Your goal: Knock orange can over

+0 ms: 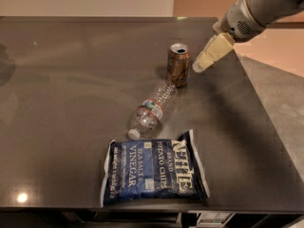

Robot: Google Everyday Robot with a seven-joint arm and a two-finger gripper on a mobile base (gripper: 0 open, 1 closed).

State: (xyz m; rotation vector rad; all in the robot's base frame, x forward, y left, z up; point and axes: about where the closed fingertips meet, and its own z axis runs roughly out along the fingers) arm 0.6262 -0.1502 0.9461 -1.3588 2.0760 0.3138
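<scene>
Not done: orange can stands upright on surface, about 1 o'clock from centre. Hand sits just beside it at its 3 o'clock, no visible contact; spread or pressed together, can't tell. Remaining: the push itself. Water bottle lies at can's 7 o'clock.

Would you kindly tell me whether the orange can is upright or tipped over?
Upright: the orange can stands on its base, silver top facing up. The gripper hangs close beside it.
</scene>
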